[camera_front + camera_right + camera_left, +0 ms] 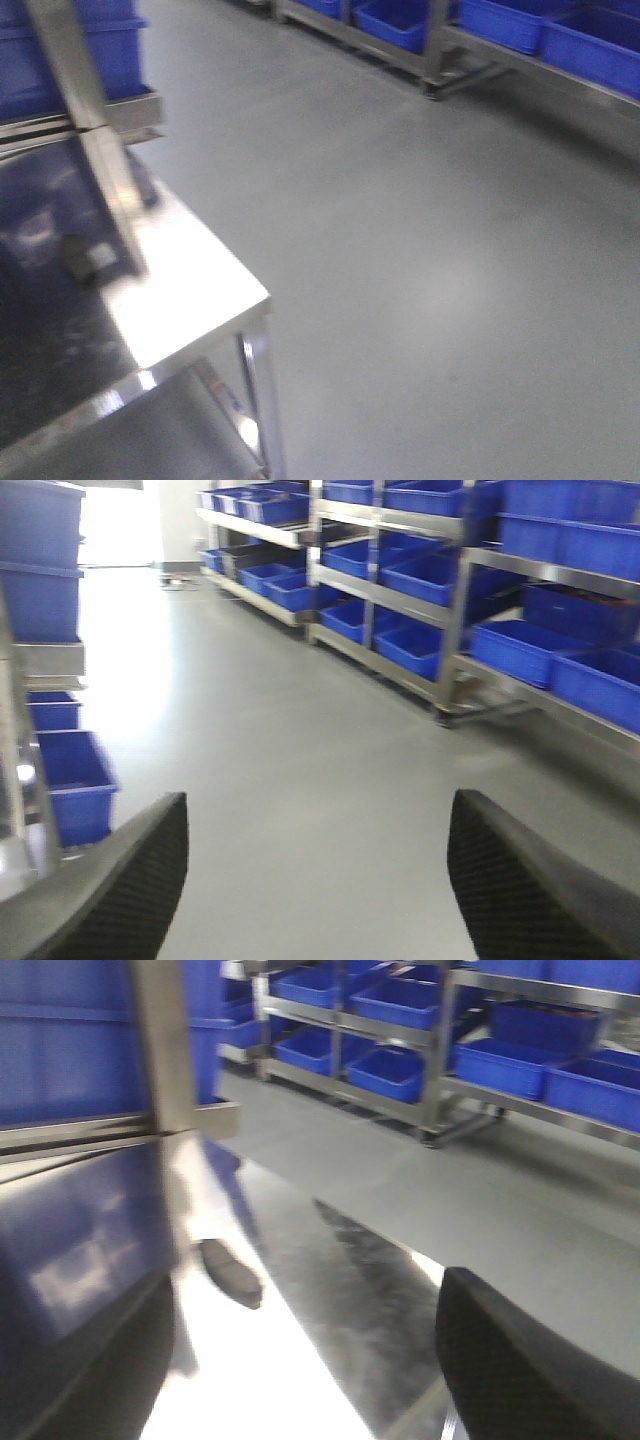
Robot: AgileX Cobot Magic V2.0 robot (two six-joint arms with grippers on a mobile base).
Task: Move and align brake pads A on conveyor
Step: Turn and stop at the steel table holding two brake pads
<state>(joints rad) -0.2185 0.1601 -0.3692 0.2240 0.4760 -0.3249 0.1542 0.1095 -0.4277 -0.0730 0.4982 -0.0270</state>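
Item: brake pad (230,1272) — one only in view, lying flat on the bright steel tabletop (250,1380), loose and touching neither gripper; the other three are not seen. Left gripper (305,1290): fingers spread wide, empty, hanging above the tabletop with the pad a little left of the gap's centre. Right gripper (320,800): fingers likewise spread, empty, pointed out over bare floor (300,730) toward shelves of blue bins (520,650), with no table beneath it. Conveyor: not surely in view; a dark grainy band (365,1290) beside the pad may be belt or mere reflection. Hazards, as judged: all views are smeared, so a descent made now could land off the pad. The pad is thin and flat on slick steel, so fingers closing across it may skid it away or tip it on edge. It lies near the reflection of an upright steel post (165,1060) — the post itself stands beyond the table's far edge. The right arm, off the table, can give no help.
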